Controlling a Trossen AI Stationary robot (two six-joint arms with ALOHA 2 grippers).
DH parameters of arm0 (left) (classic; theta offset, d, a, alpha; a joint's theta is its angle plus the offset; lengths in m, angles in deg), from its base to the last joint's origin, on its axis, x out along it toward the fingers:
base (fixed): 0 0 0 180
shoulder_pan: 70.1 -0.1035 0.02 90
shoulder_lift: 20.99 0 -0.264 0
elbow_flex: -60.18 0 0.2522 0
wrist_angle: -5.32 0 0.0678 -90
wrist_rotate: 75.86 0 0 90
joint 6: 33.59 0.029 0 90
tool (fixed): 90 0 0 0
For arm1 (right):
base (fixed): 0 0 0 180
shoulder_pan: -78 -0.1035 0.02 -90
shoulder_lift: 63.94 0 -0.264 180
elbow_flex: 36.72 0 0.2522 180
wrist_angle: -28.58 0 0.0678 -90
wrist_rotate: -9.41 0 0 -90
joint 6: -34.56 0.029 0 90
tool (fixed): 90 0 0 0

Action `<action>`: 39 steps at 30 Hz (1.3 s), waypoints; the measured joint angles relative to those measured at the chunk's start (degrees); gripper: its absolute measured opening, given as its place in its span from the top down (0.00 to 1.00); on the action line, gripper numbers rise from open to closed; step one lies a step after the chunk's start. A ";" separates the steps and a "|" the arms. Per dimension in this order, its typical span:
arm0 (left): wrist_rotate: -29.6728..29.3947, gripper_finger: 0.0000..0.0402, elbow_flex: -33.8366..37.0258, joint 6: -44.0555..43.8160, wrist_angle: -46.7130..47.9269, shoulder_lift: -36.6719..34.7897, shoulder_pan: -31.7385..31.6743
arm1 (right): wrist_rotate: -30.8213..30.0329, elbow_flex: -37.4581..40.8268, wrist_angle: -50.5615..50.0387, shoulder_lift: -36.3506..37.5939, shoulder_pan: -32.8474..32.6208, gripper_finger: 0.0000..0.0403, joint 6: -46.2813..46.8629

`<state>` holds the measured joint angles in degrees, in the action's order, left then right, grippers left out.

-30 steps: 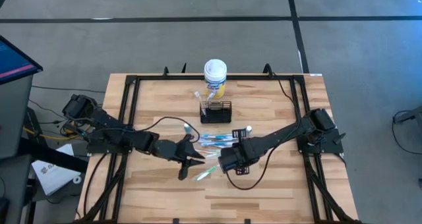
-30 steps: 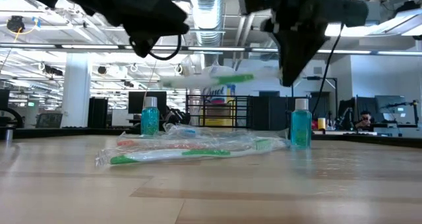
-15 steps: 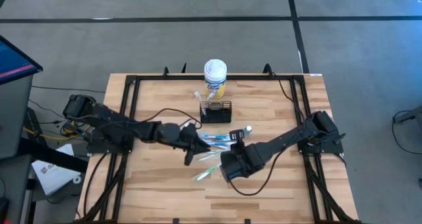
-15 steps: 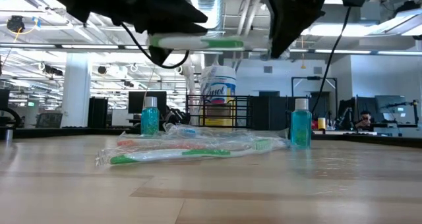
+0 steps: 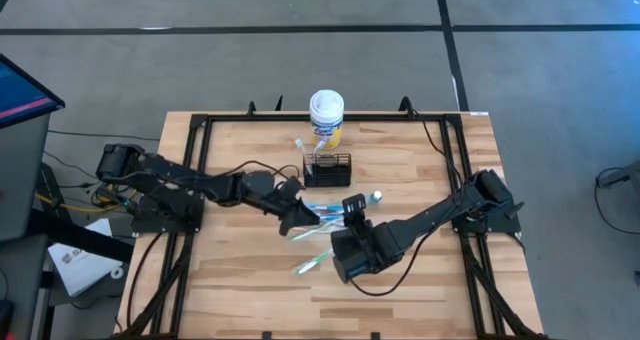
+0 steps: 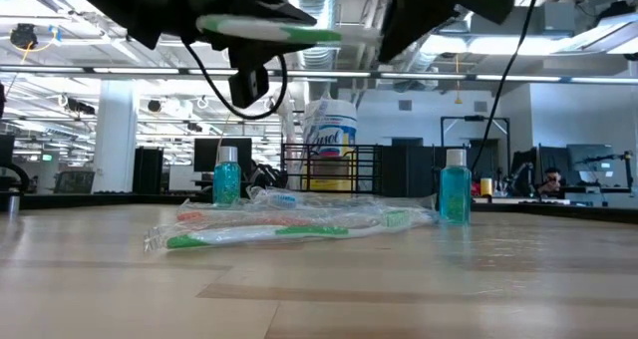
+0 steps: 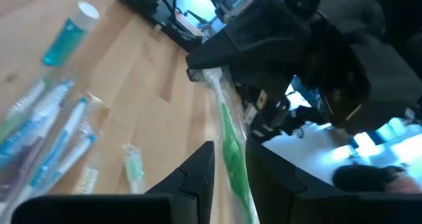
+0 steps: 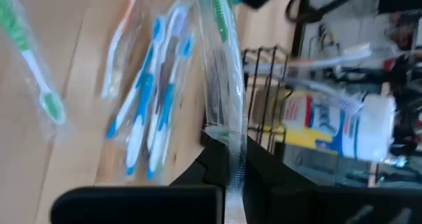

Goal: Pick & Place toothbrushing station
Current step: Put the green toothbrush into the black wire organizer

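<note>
The small black wire-mesh caddy (image 5: 327, 169) stands on the tabletop (image 5: 420, 290) just in front of the yellow canister with the white lid (image 5: 326, 117), already holding a couple of upright brushes, so I read it as the drop point. Between the caddy and my arms a loose heap of bagged toothbrushes (image 5: 328, 212) lies flat, with two small teal bottles (image 6: 227, 175) beside it. I have a green-handled toothbrush in a clear plastic sleeve (image 6: 269, 26) lifted level, well above the wood, held by the right gripper only: the left gripper (image 5: 293, 218) has its jaws partly closed around the handle end, the right gripper (image 5: 345, 232) has its jaws pinched shut on the sleeve. My guess is that the left is about to close on it and take it over before it goes in.
</note>
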<state>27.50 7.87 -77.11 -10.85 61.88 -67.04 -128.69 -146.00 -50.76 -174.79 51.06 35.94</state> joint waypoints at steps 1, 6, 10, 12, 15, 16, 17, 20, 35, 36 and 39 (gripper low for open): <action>0.92 0.80 0.00 -0.83 -0.11 0.00 -0.31 | -0.02 0.00 1.11 0.00 -0.01 0.98 -1.20; 4.77 0.80 0.00 -5.07 -0.25 0.00 -0.95 | -1.28 0.00 5.48 -0.02 -0.04 0.98 -6.14; 6.90 0.80 0.00 -7.98 -0.60 0.00 -0.95 | -3.92 0.02 7.66 -0.04 -0.07 0.98 -8.83; 7.84 0.80 -0.02 -9.17 -0.79 0.00 -0.95 | -4.33 0.02 8.88 -0.07 -0.09 0.98 -10.22; 9.08 0.80 -0.02 -11.10 -1.64 0.00 -0.95 | -4.63 0.02 10.33 -0.07 -0.07 0.98 -11.92; 9.61 0.80 -0.02 -12.06 -2.07 0.00 -0.99 | -4.87 0.02 10.90 -0.06 -0.07 0.98 -12.32; 10.04 0.80 -0.02 -12.36 -2.36 0.00 -1.02 | -5.19 0.02 11.52 -0.05 -0.07 0.98 -12.52; 10.73 0.80 -0.02 -12.77 -2.49 0.00 -1.02 | -5.98 0.02 12.83 -0.05 -0.13 0.98 -13.89; 15.18 0.80 0.13 -15.55 -2.88 0.22 -1.02 | -7.44 0.11 23.26 -3.20 -0.83 0.98 -26.38; 15.73 0.80 0.10 -15.55 -3.31 0.07 -1.00 | -7.58 -0.04 25.00 -3.55 -0.87 0.98 -27.56; 17.08 0.80 0.07 -15.53 -3.03 0.11 -1.00 | -8.28 -0.02 27.19 -3.85 -0.89 0.98 -30.29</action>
<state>44.58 7.94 -92.64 -13.88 61.99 -68.04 -136.97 -146.02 -23.57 -178.64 50.18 5.65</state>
